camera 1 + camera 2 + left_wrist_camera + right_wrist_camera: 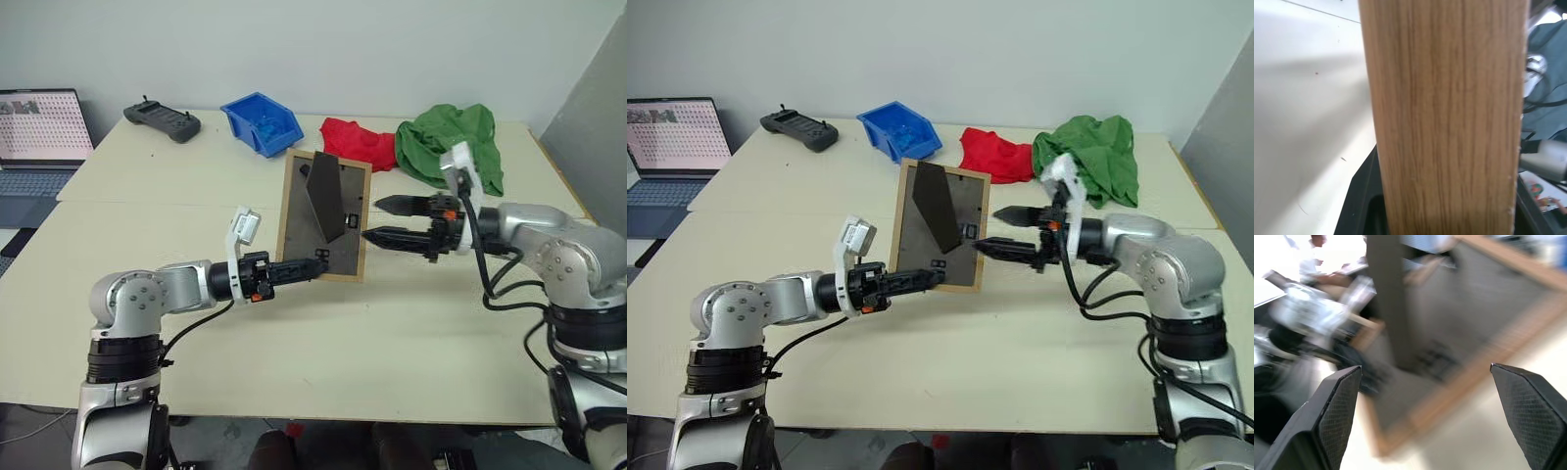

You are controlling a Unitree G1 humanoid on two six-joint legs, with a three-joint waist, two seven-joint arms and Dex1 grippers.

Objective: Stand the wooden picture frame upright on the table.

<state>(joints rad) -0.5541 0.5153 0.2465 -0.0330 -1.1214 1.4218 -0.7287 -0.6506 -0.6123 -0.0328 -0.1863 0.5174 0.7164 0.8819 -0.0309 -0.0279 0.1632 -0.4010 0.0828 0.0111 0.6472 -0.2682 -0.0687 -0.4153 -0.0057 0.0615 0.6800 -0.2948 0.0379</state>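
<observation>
The wooden picture frame [323,217] stands nearly upright over the middle of the table [294,333], its dark grey back toward me and its dark stand [325,194] folded out. My left gripper [318,262] is shut on the frame's left edge, near the lower corner. The left wrist view has the light wood border [1444,117] close up between the black fingers [1364,205]. Just right of the frame, my right gripper [370,220] is open and level, its tips at the frame's right edge with nothing held. In the right wrist view the frame's back [1459,328] lies ahead of the spread fingers [1337,411].
Along the table's far side lie a black controller [162,121], a blue bin [261,121], a red cloth [357,141] and a green cloth [451,142]. A laptop [39,132] sits at the far left. A grey panel [598,117] stands at the right.
</observation>
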